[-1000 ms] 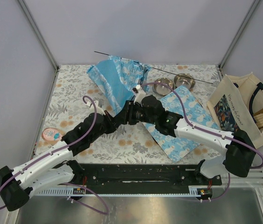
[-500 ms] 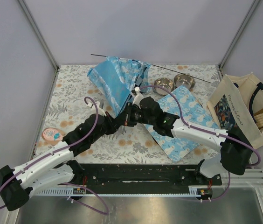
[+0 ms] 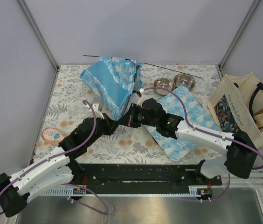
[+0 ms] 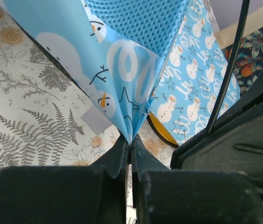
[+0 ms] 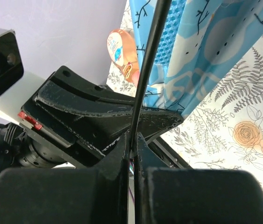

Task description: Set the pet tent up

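Note:
The pet tent (image 3: pixel 110 81) is a bunched light-blue snowman-print bundle held up over the back middle of the table, narrowing to a lower corner. A thin black pole (image 3: pixel 169 70) sticks out of its top toward the right. My left gripper (image 3: pixel 116 122) is shut on the tent's bottom corner fabric (image 4: pixel 130 133). My right gripper (image 3: pixel 130 119) sits right beside it, shut on a black pole (image 5: pixel 146 65) that runs up along the tent fabric (image 5: pixel 206 51). The two grippers almost touch.
A flat blue snowman-print mat (image 3: pixel 183 122) lies right of centre under my right arm. Two steel bowls (image 3: pixel 164 85) (image 3: pixel 184 80) stand at the back. A cream tote bag (image 3: pixel 245 109) sits at the right edge. A small orange bottle (image 3: pixel 52 134) lies at the left.
The tent has swung to the left, its poles tilting with it. Both grippers have hardly moved, the left keeping its hold and the right closing on the black pole.

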Action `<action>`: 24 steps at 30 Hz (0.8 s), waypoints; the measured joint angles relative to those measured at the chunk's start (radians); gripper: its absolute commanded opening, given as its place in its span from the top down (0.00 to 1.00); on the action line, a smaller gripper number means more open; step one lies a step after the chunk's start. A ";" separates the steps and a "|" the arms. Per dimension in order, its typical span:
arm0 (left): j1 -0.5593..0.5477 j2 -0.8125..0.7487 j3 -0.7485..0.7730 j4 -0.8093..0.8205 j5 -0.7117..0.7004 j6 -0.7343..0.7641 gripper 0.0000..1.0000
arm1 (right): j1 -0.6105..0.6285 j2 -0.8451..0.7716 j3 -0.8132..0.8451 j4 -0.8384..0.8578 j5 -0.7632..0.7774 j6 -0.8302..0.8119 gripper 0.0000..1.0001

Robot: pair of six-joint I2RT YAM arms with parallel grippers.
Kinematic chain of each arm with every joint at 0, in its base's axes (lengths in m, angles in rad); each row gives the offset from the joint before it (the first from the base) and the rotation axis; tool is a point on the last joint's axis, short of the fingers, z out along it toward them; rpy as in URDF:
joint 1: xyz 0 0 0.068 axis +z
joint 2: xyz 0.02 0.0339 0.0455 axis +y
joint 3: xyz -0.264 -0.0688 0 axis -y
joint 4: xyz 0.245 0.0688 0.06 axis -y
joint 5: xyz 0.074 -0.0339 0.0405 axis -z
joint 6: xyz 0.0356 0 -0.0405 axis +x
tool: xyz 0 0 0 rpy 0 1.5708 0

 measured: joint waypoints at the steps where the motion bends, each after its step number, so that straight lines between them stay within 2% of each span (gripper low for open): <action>1: 0.000 0.006 0.000 0.007 0.005 0.013 1.00 | 0.000 0.000 0.001 -0.003 0.009 0.000 1.00; 14: 0.009 0.043 0.010 0.078 0.055 0.168 1.00 | 0.000 0.036 0.053 0.010 0.120 0.003 1.00; 24: 0.013 0.003 0.021 0.094 0.053 0.237 1.00 | 0.001 0.039 0.101 0.013 0.220 -0.024 1.00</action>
